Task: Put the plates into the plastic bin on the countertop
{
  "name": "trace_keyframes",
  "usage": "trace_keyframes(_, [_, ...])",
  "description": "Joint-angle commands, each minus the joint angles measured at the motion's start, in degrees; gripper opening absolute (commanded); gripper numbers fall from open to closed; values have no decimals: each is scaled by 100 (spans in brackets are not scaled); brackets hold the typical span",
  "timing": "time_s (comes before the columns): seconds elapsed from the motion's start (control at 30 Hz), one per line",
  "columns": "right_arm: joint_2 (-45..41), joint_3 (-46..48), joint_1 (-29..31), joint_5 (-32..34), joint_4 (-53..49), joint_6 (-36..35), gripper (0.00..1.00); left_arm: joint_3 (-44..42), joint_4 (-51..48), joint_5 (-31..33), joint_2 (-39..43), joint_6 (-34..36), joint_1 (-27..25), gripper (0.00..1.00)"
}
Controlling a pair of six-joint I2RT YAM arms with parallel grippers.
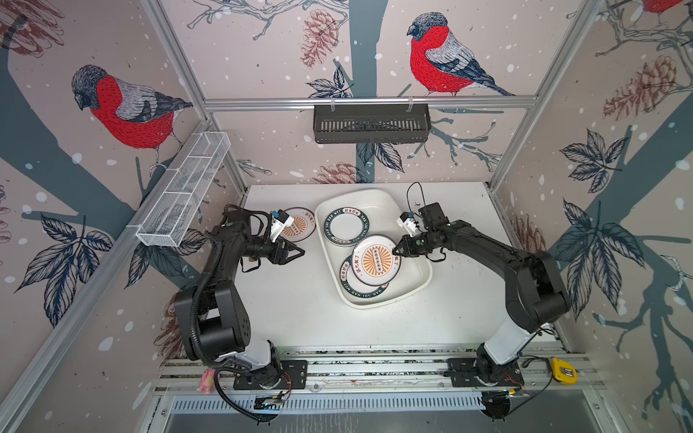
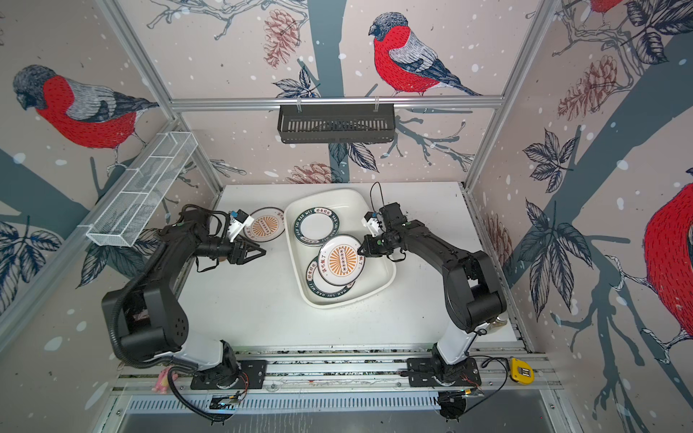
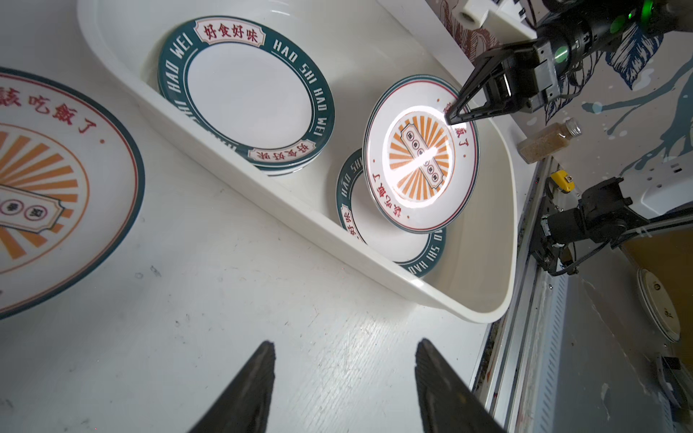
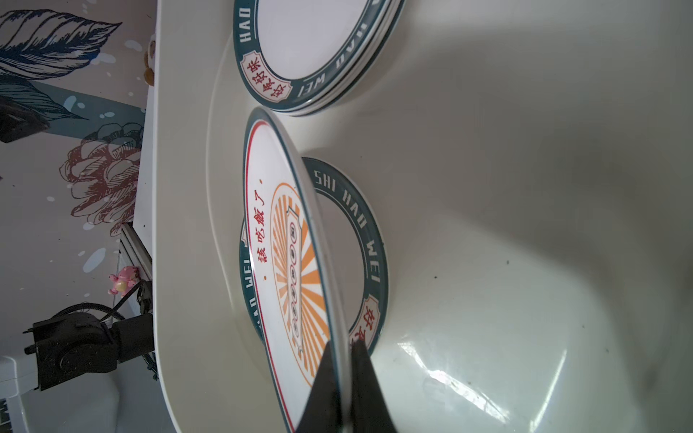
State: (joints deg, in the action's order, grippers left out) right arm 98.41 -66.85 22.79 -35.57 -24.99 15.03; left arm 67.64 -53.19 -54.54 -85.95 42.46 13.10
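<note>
1. Sunburst plates, two: the held sunburst plate (image 1: 376,259) over the plastic bin (image 1: 414,277), and the loose sunburst plate (image 1: 298,227) on the countertop (image 1: 300,311) toward its far left corner.
2. Green-rimmed plates: a single green-rimmed plate (image 1: 356,289) at the bin's near end, and a green-rimmed stack (image 1: 345,226) at its far end, where I count about three rims.
3. Bins: one.
4. My pincers, two: left pincer (image 1: 300,251), right pincer (image 1: 394,250).

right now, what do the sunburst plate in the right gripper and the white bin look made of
The sunburst plate: looks like glossy glazed ceramic or melamine; a bright glare streak crosses its printed centre. The plastic bin: smooth, slightly shiny moulded white plastic, probably; rounded corners and soft highlights on its floor.
</note>
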Motion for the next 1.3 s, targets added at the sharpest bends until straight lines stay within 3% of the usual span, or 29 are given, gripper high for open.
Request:
trace_keyframes(0.0, [91,1,-8,-207,91,-17,2,141,478,162,214,-955,-95,60])
trace_keyframes(0.17, [260,6,23,-276,74,-22,2,337,845,231,527,-1684,-124,61])
trace_keyframes(0.3, [404,11,68,-360,80,18,3,428,947,213,697,-1864,-150,62])
trace_keyframes(0.5, [624,8,89,-406,161,35,4,492,863,278,702,-1899,-173,62])
trace_keyframes(0.87, [800,-30,92,-271,161,0,19,453,955,323,729,-2017,-194,62])
trace_keyframes(1.27, [899,-95,91,-73,91,-26,23,347,1041,356,733,-2147,-212,63])
